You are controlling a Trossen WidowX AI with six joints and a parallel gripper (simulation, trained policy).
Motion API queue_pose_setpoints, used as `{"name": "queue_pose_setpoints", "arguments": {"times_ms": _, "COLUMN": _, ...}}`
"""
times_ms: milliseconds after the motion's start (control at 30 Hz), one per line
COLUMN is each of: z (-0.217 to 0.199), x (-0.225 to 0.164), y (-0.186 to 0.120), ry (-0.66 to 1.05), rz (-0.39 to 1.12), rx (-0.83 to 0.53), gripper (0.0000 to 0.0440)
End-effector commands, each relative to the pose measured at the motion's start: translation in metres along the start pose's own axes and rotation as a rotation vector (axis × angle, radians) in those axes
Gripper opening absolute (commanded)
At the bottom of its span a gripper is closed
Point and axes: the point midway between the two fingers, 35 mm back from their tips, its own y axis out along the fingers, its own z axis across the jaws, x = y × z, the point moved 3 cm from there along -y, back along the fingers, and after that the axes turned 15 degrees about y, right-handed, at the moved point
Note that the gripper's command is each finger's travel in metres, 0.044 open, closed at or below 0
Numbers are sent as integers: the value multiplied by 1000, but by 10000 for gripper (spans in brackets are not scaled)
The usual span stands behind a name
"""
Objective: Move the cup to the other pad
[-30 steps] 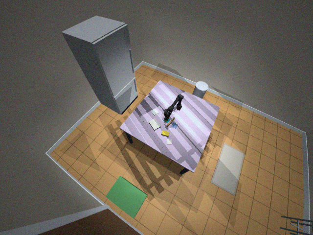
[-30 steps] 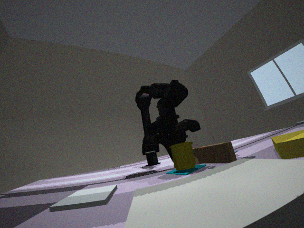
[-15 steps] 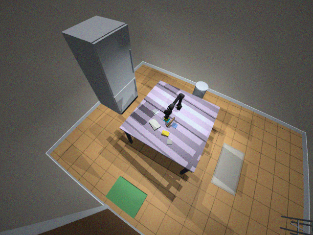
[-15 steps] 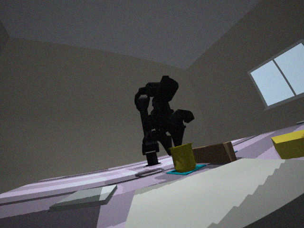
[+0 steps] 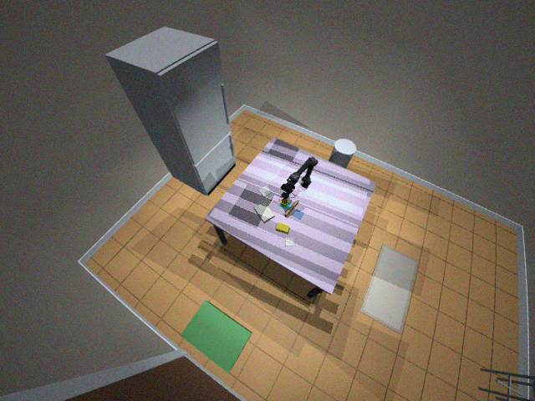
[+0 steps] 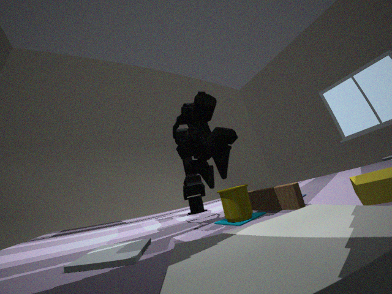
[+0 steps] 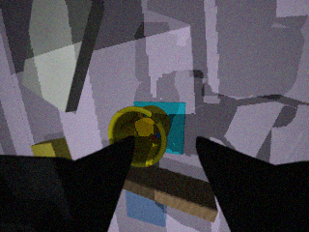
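The table with its lilac striped covering carries everything. Above it hangs the black robot arm, its fingers parted and gripping nothing. A brown wooden block stands beside the upright yellow cup, which sits on the flat teal pad; the flat blue pad lies beyond the block. Small coloured marbles show inside. If withdrawing, rise straight, clear of the rim; if grasping, centre first. No writing is legible.

The end effector has apparently risen higher.
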Motion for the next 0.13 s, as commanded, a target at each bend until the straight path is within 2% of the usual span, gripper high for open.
{"name": "queue_pose_setpoints", "arguments": {"times_ms": 0, "z": 3, "x": 2, "y": -12, "ry": 13, "rz": 4, "rx": 30, "gripper": 304}}
{"name": "queue_pose_setpoints", "arguments": {"times_ms": 100, "z": 5, "x": 6, "y": -20, "ry": 28, "rz": 5, "rx": 42, "gripper": 365}}
